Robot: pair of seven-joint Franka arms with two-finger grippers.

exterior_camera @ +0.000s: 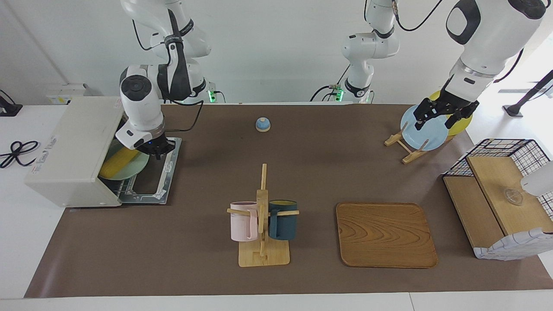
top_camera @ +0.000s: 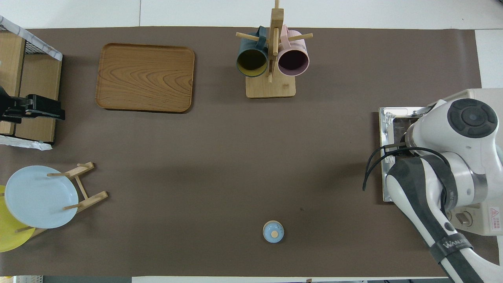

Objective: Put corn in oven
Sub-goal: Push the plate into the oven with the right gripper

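The cream-white oven [exterior_camera: 73, 147] stands at the right arm's end of the table, its door [exterior_camera: 151, 181] dropped open and flat on the mat. The yellow corn [exterior_camera: 117, 162] lies on a pale green plate [exterior_camera: 136, 168] in the oven's mouth, partly under its top. My right gripper [exterior_camera: 157, 152] is low over the open door, at the plate's rim beside the corn. In the overhead view the right arm hides the corn, plate and gripper; only the oven [top_camera: 477, 94] and its door [top_camera: 393, 118] show. My left gripper [exterior_camera: 440, 115] is open, raised near the plate rack.
A wooden rack [exterior_camera: 404, 149] holds a blue plate [exterior_camera: 425, 129] and a yellow plate [exterior_camera: 462, 123]. A wire-and-wood basket box [exterior_camera: 501, 194], a wooden tray [exterior_camera: 384, 233], a mug rack [exterior_camera: 262, 224] with two mugs and a small blue bell [exterior_camera: 262, 124] stand on the brown mat.
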